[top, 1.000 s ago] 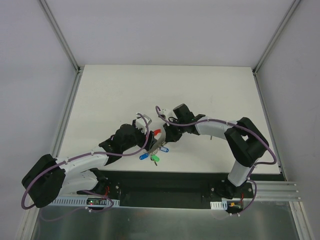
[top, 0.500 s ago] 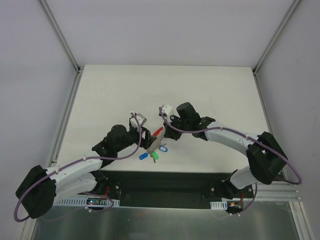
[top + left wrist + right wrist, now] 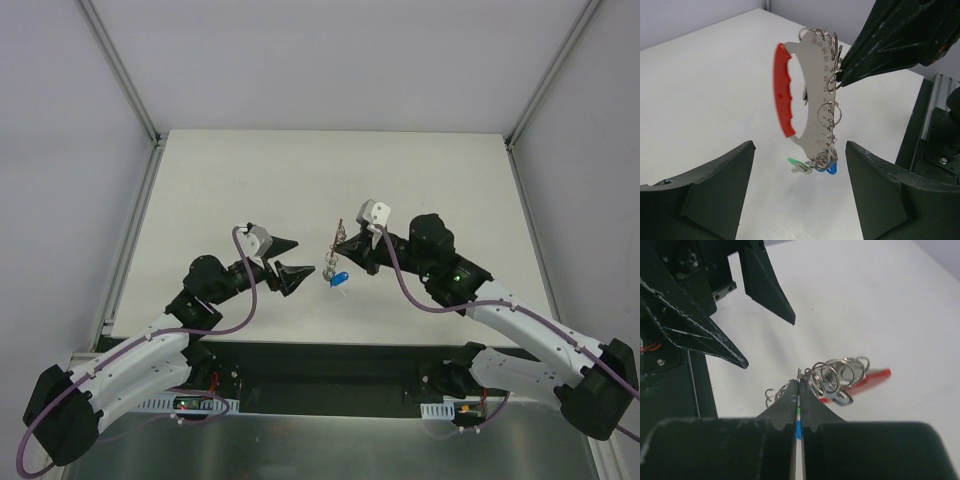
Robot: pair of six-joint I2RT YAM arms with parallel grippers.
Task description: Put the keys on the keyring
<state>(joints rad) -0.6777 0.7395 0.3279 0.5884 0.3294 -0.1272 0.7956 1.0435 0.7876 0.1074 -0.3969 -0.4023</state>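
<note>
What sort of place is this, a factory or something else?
Likely a lab test cell, not a factory: a plain white table boxed by blank grey panels, a left arm and right arm bolted at its edge, the right end effector pinching a keyring.

Keyring (image 3: 814, 120) now aloft, left fingers (image 3: 295, 275) off
</note>
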